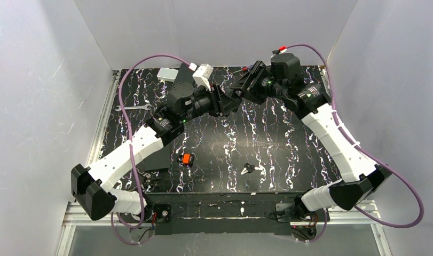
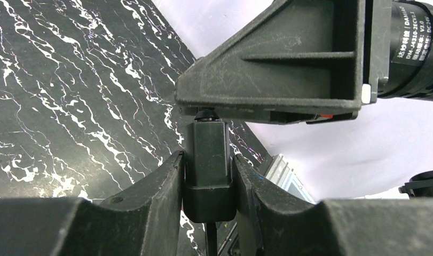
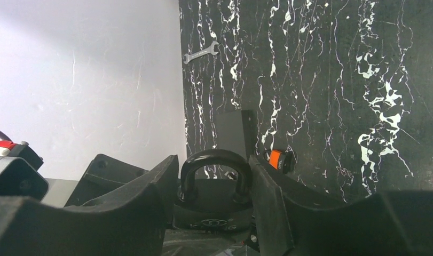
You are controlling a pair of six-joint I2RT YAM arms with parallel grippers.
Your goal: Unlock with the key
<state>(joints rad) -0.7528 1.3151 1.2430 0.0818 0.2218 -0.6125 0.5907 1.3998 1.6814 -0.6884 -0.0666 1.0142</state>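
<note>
Now, left gripper (image 2: 207,160): clamped on padlock (image 2: 209,184) body
Right gripper (image 3: 213,160): straddling shackle (image 3: 214,154), contact unclear
Key (image 1: 249,169): on table (image 1: 289,138), near orange block (image 1: 187,159)

White-shelled left arm (image 1: 130,152) and right arm (image 1: 334,141), black joints, looping purple cables (image 1: 123,106), scuffed black wedge fingers (image 2: 150,213).

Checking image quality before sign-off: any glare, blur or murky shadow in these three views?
Top external: evenly lit, sharp, the key tiny. Left wrist: the padlock is in focus but black against the left pincer's dark fingers; wall behind bright. Right wrist: its shackle sits in shadow, wrench crisp.
</note>
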